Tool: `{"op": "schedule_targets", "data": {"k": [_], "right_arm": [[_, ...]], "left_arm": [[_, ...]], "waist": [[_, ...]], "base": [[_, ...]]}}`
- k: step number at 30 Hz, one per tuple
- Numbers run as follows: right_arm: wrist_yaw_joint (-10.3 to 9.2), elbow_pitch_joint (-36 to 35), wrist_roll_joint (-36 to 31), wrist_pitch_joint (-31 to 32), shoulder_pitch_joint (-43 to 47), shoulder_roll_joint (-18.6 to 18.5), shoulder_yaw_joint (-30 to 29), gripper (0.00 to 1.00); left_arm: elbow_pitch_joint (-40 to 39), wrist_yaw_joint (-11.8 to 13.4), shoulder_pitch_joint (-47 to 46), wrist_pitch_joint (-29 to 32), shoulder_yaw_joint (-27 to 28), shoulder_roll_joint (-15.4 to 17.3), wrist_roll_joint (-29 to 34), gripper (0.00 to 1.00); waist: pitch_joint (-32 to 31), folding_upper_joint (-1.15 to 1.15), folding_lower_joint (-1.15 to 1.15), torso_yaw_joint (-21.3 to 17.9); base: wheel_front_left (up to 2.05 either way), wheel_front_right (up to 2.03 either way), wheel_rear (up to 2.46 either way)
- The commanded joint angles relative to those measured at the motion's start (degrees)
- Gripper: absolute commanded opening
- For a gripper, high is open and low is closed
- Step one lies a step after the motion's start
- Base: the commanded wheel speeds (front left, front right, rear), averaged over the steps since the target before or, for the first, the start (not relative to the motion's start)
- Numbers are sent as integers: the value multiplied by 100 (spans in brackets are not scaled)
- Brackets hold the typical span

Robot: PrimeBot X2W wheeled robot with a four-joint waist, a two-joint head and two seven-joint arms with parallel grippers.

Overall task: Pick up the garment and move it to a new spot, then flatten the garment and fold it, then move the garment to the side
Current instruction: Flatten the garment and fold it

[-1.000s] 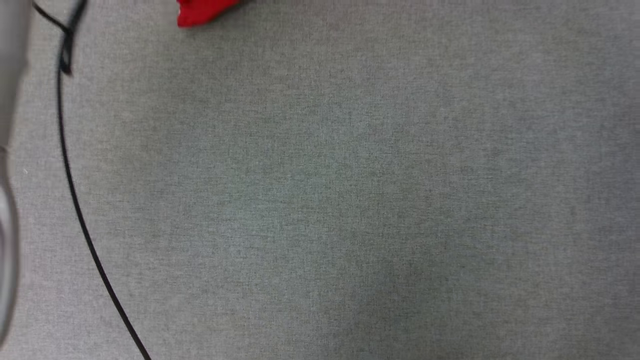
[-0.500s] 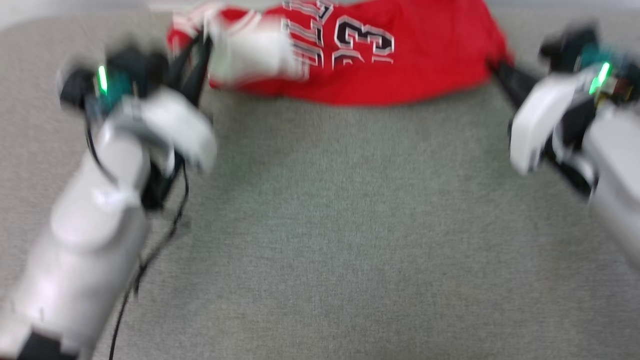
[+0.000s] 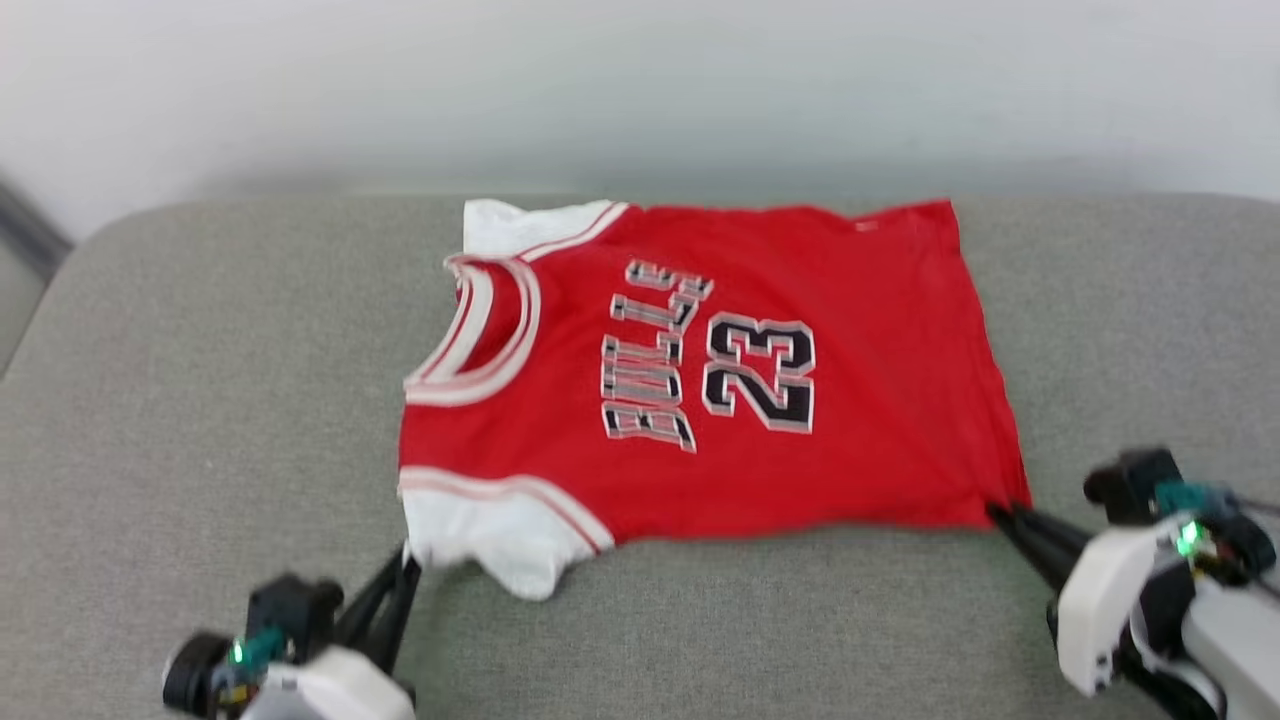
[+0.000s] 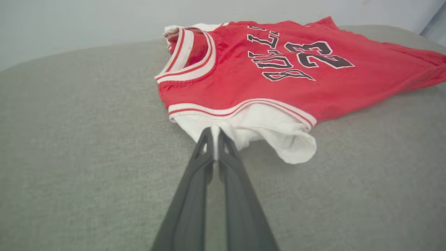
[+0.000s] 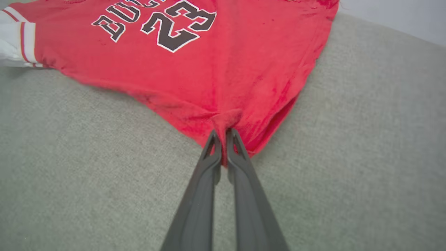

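The garment [image 3: 700, 380], a red jersey with white sleeves and black "23" lettering, lies spread front-up on the grey cushion, collar toward the left. My left gripper [image 3: 408, 562] is shut on the near white sleeve; the left wrist view shows white cloth of the garment [image 4: 264, 80] pinched between the tips of that gripper [image 4: 215, 131]. My right gripper [image 3: 998, 512] is shut on the near hem corner. In the right wrist view, red fabric of the garment [image 5: 195, 69] bunches between the closed tips of the gripper [image 5: 223, 133].
The grey fabric surface [image 3: 200, 400] stretches wide around the jersey, with its rounded back edge meeting a pale wall [image 3: 640, 90]. Open cushion lies in front of the garment, between both arms.
The head camera has swung upward, so the whole picture shifted from bare cushion to the jersey. The garment now lies spread flatter than half a second ago, both grippers still clamped on it.
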Motion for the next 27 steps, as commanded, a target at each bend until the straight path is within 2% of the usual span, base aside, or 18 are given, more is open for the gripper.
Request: {"op": "schedule_targets", "data": {"k": [1, 13, 20, 27], "right_arm": [[-2, -65, 48, -29, 250, -58, -55, 0], [-3, -704, -94, 93, 2310, -422, -845, 0], [-3, -1151, -326, 340, 3147, -424, -1557, 0], [-3, -1592, -670, 691, 3283, -222, -2472, 0]], "left_arm": [[-128, 97, 239, -2, 26, 20, -61, 0], [-1375, 862, 2346, 138, 185, 407, -603, 0], [-1625, 984, 2773, 144, 81, 395, -652, 0], [-1666, 817, 1991, 195, 94, 470, -381, 0]], "waist": [[-229, 0, 2, 14], [-722, 0, 2, 151], [-736, 0, 2, 202], [-711, 0, 2, 226]], "base": [[0, 0, 0], [0, 0, 0], [0, 0, 0], [0, 0, 0]]}}
